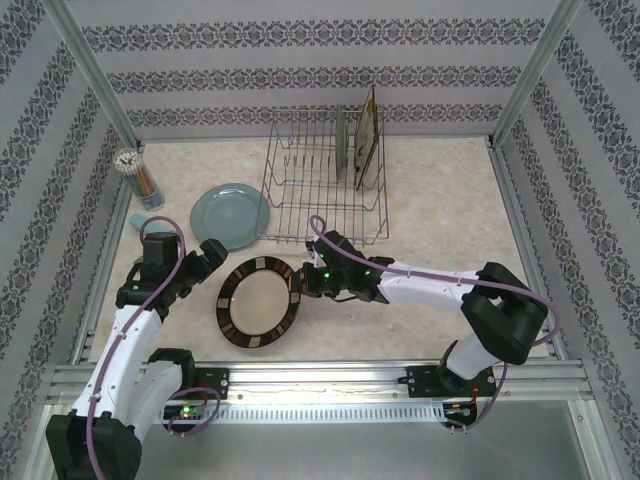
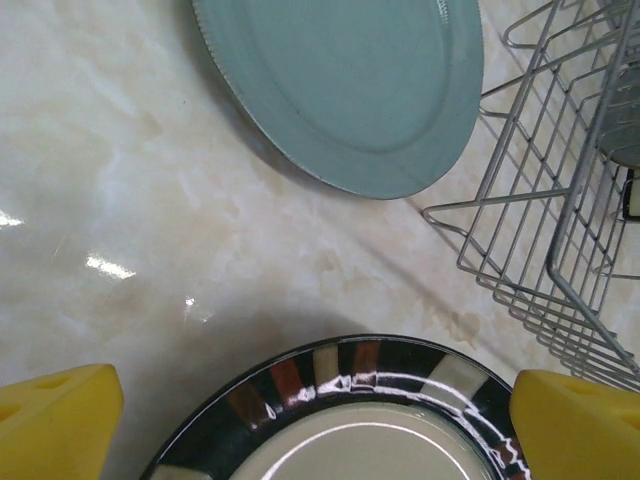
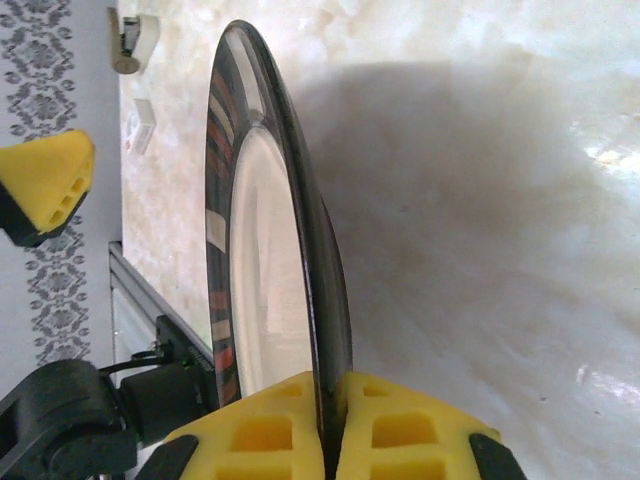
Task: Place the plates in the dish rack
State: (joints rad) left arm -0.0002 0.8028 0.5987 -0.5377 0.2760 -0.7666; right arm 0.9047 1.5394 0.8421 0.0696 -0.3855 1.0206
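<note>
Fingers point(image 3: 265, 435) of my right hand point(image 1: 306, 280) are pinched shut on the rim of the round dark-brown-rimmed plate with pale blocks point(image 1: 257, 300). On the right wrist camera that rim runs edge-on into the narrow slit between the two yellow pads, and the plate point(image 3: 265, 250) stands tilted over the pale marbled desk point(image 1: 450, 220), throwing a broad shadow on it. I cannot tell whether its far rim touches the desk. From above, the plate sits near the middle of the near edge, between my two arms, with the right hand at its right side.

My left hand point(image 1: 212, 256) hangs just beside the plate's left rim, holding nothing. Its yellow fingertips point(image 2: 60, 420) are spread wide at the bottom corners of the left wrist view, with the banded rim of the plate point(image 2: 350, 395) between them.

A plain light-blue round plate point(image 1: 230, 215) lies flat on the desk toward the far left, just beside the left end of the silver wire dish rack point(image 1: 320, 195). The rack stands at the middle of the far edge. At its right end a square cream floral plate with a dark border point(image 1: 368, 140) stands upright, with a grey plate point(image 1: 343, 148) upright just to its left.

A clear cup of coloured sticks point(image 1: 140, 175) stands near the far left corner.
</note>
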